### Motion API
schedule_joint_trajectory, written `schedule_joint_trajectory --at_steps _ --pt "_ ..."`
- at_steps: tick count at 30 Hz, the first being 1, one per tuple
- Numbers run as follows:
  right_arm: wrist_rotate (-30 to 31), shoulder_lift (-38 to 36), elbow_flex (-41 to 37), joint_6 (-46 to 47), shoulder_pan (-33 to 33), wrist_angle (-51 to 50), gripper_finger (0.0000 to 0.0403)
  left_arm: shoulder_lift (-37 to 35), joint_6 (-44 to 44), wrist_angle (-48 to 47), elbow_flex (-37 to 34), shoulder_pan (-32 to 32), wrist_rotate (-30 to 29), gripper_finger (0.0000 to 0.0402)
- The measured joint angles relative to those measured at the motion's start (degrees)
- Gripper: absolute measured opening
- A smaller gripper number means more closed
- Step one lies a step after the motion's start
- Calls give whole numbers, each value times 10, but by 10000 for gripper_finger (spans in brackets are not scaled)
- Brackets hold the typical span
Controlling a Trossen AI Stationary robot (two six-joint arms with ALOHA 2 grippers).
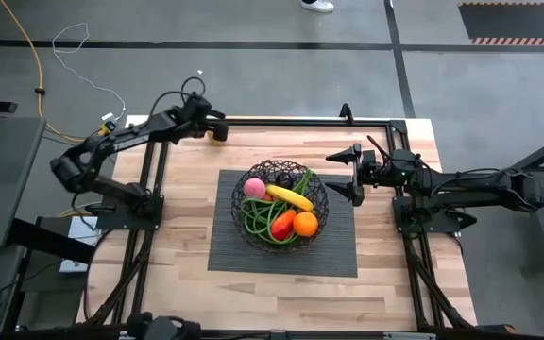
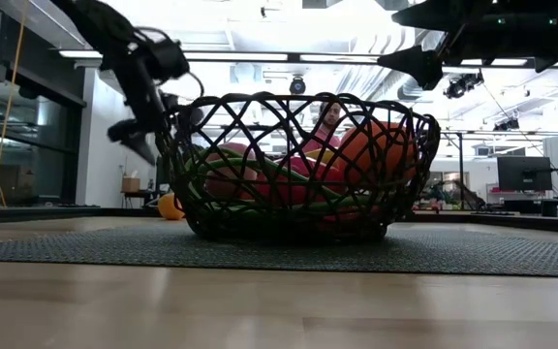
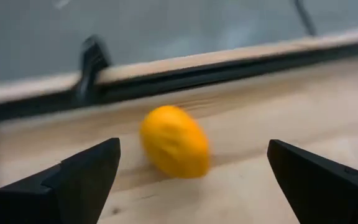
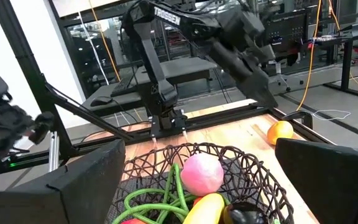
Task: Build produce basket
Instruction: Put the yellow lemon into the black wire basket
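The black wire basket (image 1: 283,203) stands on a dark ribbed mat and holds a pink peach (image 1: 254,187), a yellow banana (image 1: 289,196), green beans (image 1: 258,222), a red pepper (image 1: 282,227) and an orange (image 1: 305,224). One more orange fruit (image 3: 174,142) lies on the bare wood near the table's far edge (image 1: 222,134). My left gripper (image 3: 193,149) is open just above and in front of this fruit, with a finger to either side and no contact. My right gripper (image 1: 355,174) hovers open to the right of the basket (image 4: 197,180), raised above the table.
The mat (image 1: 338,255) covers the table's middle. A black metal frame rail (image 3: 185,78) runs along the far edge just behind the loose fruit, and further rails follow the left and right edges. Bare wood (image 1: 187,246) lies around the mat.
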Motion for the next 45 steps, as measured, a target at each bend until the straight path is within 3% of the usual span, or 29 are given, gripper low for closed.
schedule_joint_trajectory --at_steps 8,17,28,34,39,45 --pt "0 0 0 0 0 0 397 64 -193 21 -6 -13 -74 395" --pt "0 0 0 -2 0 0 397 133 -319 59 -6 -2 -83 394" --pt "12 0 0 -4 0 -1 397 205 -369 116 -6 10 -35 394" --pt "12 0 0 -4 0 0 397 212 -378 116 -6 9 -37 392" --pt "14 0 0 -4 0 -1 397 213 -387 116 -6 9 -47 355" --pt "14 0 0 -4 0 -2 397 213 -392 121 -6 10 -58 268"
